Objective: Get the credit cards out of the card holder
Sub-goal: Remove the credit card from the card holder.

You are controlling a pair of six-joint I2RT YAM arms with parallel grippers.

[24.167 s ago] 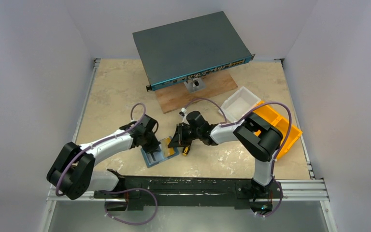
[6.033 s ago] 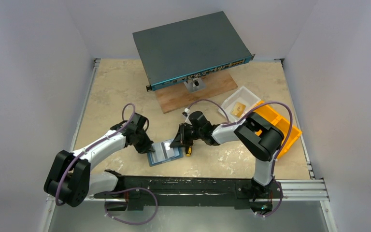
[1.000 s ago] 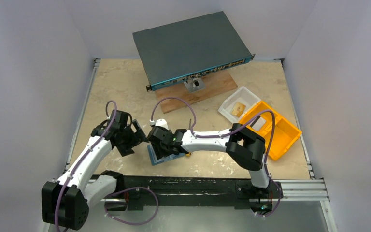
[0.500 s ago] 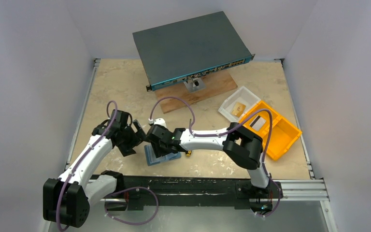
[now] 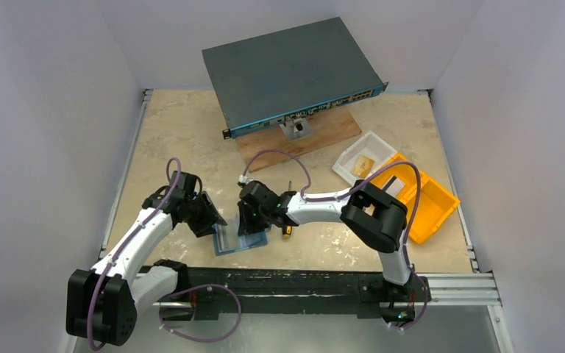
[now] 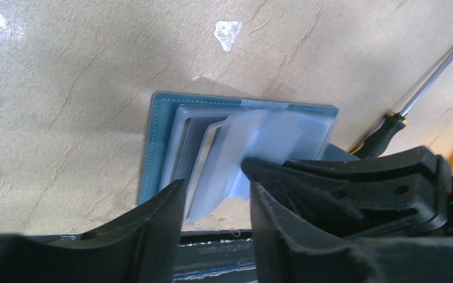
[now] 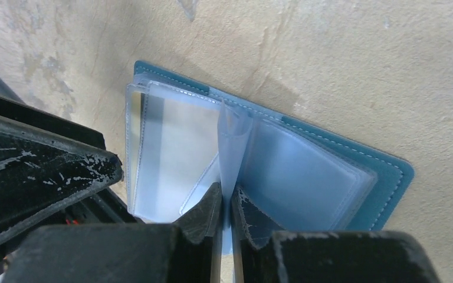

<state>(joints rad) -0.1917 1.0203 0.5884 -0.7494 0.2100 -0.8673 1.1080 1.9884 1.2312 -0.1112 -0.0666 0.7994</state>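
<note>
The teal-blue card holder [image 5: 229,241] lies open on the table near the front edge, its clear sleeves fanned. My right gripper [image 7: 226,203] is shut on one clear sleeve [image 7: 229,141] and holds it upright from the spine. The teal cover [image 7: 389,177] lies flat to the right. A yellowish card edge [image 7: 133,112] shows in the leftmost sleeve. My left gripper [image 6: 212,203] is open at the holder's near-left edge [image 6: 164,135], with the lifted sleeve's corner [image 6: 236,153] between its fingers. In the top view the left gripper [image 5: 213,220] and right gripper [image 5: 251,220] flank the holder.
A screwdriver [image 5: 288,229] lies just right of the holder. A white tray [image 5: 379,146] at the back right holds a gold card [image 5: 363,165], next to a yellow bin [image 5: 430,202]. A large dark network switch [image 5: 287,70] sits on a wooden board [image 5: 324,132] at the back.
My right gripper has moved slightly left over the holder, lifting a sleeve. My left gripper has moved up and slightly left to the holder's left edge. The holder has shifted slightly left.
</note>
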